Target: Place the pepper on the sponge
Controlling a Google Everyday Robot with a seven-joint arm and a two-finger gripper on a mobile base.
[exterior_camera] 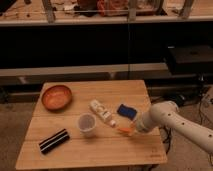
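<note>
The orange pepper (124, 131) sticks out to the left of my gripper (132, 128), which is shut on it at the right side of the wooden table (75, 152). It hangs slightly above the tabletop. The dark blue sponge (127, 111) lies flat just behind the pepper, a short way towards the table's far edge, with nothing on it. My white arm (172, 120) reaches in from the right.
A white tube-like bottle (102, 112) lies left of the sponge. A pale cup (87, 125) stands near the middle, an orange bowl (56, 96) at the back left, and a black block with white stripes (54, 141) at the front left. Dark shelving stands behind the table.
</note>
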